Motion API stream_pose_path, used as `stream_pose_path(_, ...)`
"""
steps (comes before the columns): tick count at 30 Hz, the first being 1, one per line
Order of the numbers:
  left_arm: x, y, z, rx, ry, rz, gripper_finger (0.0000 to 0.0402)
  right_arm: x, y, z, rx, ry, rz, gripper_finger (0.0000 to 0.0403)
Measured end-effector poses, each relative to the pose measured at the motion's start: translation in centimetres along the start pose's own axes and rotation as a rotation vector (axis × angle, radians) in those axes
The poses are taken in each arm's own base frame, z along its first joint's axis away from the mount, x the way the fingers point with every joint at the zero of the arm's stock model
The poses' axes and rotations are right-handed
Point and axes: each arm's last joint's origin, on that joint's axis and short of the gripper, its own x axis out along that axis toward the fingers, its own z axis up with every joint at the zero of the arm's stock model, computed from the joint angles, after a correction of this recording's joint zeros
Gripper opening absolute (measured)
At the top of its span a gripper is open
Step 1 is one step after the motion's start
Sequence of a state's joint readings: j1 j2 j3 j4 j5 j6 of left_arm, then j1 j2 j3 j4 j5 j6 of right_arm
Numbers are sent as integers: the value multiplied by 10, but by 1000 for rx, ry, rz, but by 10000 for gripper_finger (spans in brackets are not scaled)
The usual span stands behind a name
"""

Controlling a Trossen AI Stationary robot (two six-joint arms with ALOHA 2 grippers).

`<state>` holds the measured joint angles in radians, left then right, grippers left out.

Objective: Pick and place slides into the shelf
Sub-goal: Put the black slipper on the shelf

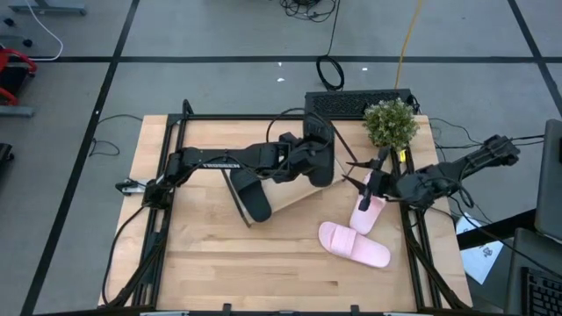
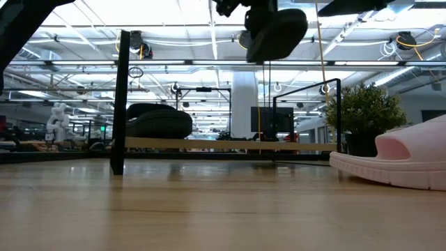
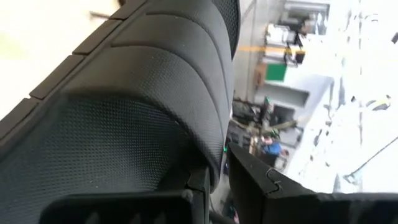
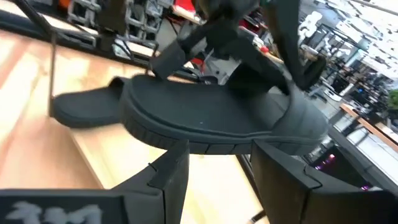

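A matte black slide (image 1: 320,151) with a wide textured strap hangs above the shelf (image 1: 290,195) at the frame's centre, clamped in the left tool (image 1: 303,158) on an outstretched arm, while the right tool (image 1: 373,180), fingers apart, hovers at centre right over a pale pink slide (image 1: 367,213).

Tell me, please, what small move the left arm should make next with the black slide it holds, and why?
Probably bring it right, toward the right gripper's open fingers, so that gripper can take hold of it. The left gripper holds a black slide in the air above the shelf, where another black slide already lies, with bare board beside it.
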<state>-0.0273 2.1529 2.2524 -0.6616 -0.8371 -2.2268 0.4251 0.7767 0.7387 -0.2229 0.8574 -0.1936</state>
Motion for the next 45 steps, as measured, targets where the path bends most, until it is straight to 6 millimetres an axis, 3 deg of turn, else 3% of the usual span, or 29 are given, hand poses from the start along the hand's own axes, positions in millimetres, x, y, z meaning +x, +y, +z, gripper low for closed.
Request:
stream_pose_path(18, 3, -8, -5, 159, 119, -11, 47, 10, -7, 7, 56, -43, -50, 160)
stream_pose_path(24, 2, -7, -6, 207, 129, -10, 47, 14, -13, 8, 25, -15, -186, 160)
stream_pose_path(37, 4, -8, -6, 237, 159, -4, 47, 30, -18, 6, 57, -16, -150, 160)
stream_pose_path(45, 5, -9, -5, 253, 165, -4, 47, 38, -24, 7, 38, -5, -245, 160)
